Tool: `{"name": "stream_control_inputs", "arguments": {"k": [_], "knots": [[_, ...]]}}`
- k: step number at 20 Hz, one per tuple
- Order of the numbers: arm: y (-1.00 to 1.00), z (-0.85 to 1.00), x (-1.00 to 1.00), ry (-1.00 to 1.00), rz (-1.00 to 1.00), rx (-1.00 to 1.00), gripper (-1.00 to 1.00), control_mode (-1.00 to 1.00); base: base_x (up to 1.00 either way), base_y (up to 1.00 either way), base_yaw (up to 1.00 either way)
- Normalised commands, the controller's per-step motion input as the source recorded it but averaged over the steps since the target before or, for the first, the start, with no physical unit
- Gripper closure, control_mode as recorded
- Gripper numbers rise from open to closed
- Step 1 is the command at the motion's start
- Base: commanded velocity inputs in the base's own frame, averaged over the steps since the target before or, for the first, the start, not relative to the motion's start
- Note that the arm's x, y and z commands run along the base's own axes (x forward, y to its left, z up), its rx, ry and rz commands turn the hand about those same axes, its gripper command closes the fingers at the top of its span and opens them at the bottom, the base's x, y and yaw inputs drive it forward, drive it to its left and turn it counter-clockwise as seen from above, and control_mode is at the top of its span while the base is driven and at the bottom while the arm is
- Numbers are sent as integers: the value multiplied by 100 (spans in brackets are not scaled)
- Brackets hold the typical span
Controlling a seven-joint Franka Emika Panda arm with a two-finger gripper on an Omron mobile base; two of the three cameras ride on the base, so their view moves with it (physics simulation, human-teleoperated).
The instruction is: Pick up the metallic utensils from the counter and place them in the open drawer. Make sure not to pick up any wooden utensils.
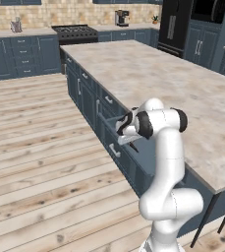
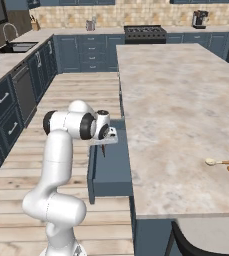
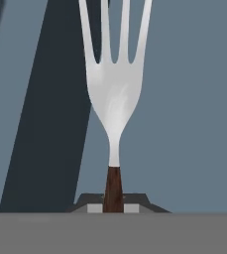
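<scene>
Fork (image 3: 114, 94), silver with a dark brown handle, is pinched between my fingertips in the hand view, its tines pointing out over the blue-grey floor of the open drawer (image 3: 184, 124). From the right base view, my gripper (image 2: 104, 142) hangs over that drawer (image 2: 111, 172) beside the counter (image 2: 176, 115), where two wooden spoons (image 2: 225, 164) lie near the picture's right edge. From the left base view, my gripper (image 1: 126, 135) sits at the island's drawer fronts.

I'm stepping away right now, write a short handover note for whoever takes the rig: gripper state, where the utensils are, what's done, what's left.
Gripper: shut on the fork, held by its dark handle, tines pointing away from the hand, over the open drawer.
Wooden spoons: on the counter, untouched.
Knife: I cannot see it, so whether it is already in the drawer is unknown.
Done: fork picked up and carried to the drawer.
Left: release the fork into the drawer, then check on the knife.
</scene>
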Motion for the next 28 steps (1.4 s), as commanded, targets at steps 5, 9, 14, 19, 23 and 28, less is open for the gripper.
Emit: {"name": "stream_control_inputs", "arguments": {"k": [5,9,14,19,23,28], "knots": [[75,-14,-11,11,-2,-4,100,-100,0,0,0],[-43,41,0,9,-12,0,100,-100,0,0,0],[-49,-10,24,2,-2,0,100,-100,0,0,0],[0,-41,28,0,0,0,100,-100,0,0,0],[5,-30,2,0,0,0,-100,-100,0,0,0],[0,8,-24,0,-1,0,-100,-100,0,0,0]]}}
